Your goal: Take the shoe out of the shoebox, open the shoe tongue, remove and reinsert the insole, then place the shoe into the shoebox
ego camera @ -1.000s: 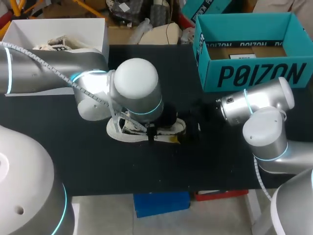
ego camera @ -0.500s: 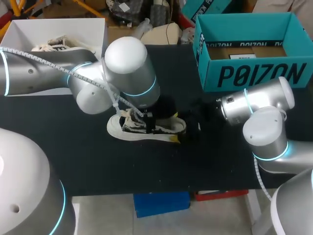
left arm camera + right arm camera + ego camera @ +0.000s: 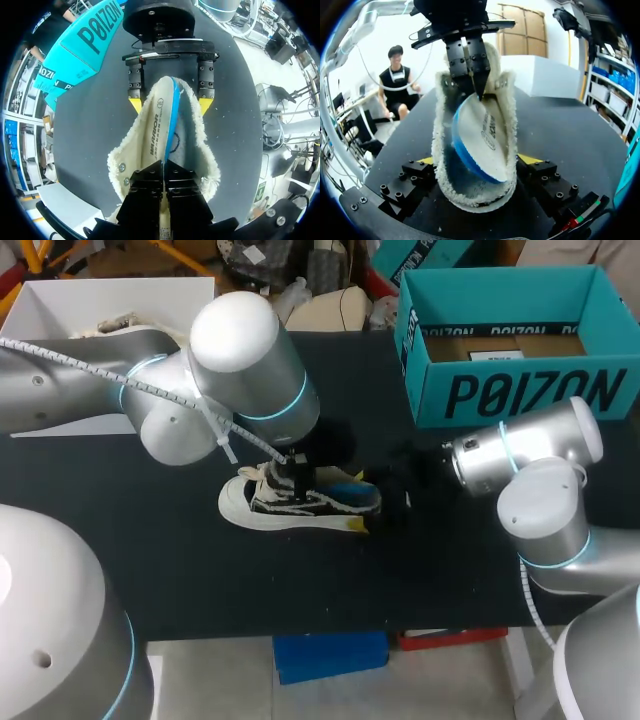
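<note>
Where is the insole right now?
Mid-table in the head view, the insole stands half out of the shoe, pinched by the left gripper, while the right gripper holds the shoe's heel.

Large dark block lettering, a brand name, runs across the front wall of the teal shoebox (image 3: 520, 390) on the tabletop (image 3: 450, 560). The same lettering shows on the box in the left wrist view. A white label (image 3: 505, 355) inside the box carries print too small to read. Dark printed words, another brand mark, run along the white face of the insole (image 3: 161, 117) standing in the shoe (image 3: 200, 135).
</note>
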Motion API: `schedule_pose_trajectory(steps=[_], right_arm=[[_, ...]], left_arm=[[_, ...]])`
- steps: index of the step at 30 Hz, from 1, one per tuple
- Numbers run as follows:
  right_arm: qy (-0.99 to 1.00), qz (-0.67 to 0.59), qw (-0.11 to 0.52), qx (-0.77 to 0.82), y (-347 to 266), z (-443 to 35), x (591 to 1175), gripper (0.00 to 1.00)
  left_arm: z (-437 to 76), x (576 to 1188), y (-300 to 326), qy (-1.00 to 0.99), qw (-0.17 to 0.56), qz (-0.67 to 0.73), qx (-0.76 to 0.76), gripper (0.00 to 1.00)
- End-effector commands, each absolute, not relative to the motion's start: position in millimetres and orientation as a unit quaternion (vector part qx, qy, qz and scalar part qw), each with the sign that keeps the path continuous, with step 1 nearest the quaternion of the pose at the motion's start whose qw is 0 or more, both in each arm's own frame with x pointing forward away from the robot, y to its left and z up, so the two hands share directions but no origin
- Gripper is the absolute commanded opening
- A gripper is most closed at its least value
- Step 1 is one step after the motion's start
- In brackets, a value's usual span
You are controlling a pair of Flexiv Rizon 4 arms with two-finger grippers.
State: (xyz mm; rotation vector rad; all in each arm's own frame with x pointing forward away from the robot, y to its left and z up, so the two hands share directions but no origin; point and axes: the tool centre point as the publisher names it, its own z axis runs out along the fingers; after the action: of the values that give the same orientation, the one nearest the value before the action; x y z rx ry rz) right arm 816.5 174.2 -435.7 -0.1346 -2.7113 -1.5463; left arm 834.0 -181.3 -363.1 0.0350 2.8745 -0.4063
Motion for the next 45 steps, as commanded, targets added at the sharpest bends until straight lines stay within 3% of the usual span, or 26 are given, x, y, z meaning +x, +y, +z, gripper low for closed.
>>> schedule_pose_trajectory(steps=[1,26,35,45], right_arm=[[-0.868,-0.495,0.009,-0.044,173.3,-437.0,814.8,0.0],[-0.868,-0.495,0.009,-0.044,173.3,-437.0,814.8,0.0],[-0.868,-0.495,0.009,-0.044,173.3,-437.0,814.8,0.0],[-0.868,-0.495,0.009,-0.044,173.3,-437.0,814.8,0.0]], left_arm=[[-365.3,835.0,-179.1,0.982,0.105,-0.153,0.026,0.0],[-365.2,822.2,-212.2,0.974,0.087,-0.194,0.079,0.0],[-369.3,814.9,-207.6,0.966,0.09,-0.213,0.116,0.4],[-378.3,818.6,-207.2,0.957,0.122,-0.231,0.123,0.42]])
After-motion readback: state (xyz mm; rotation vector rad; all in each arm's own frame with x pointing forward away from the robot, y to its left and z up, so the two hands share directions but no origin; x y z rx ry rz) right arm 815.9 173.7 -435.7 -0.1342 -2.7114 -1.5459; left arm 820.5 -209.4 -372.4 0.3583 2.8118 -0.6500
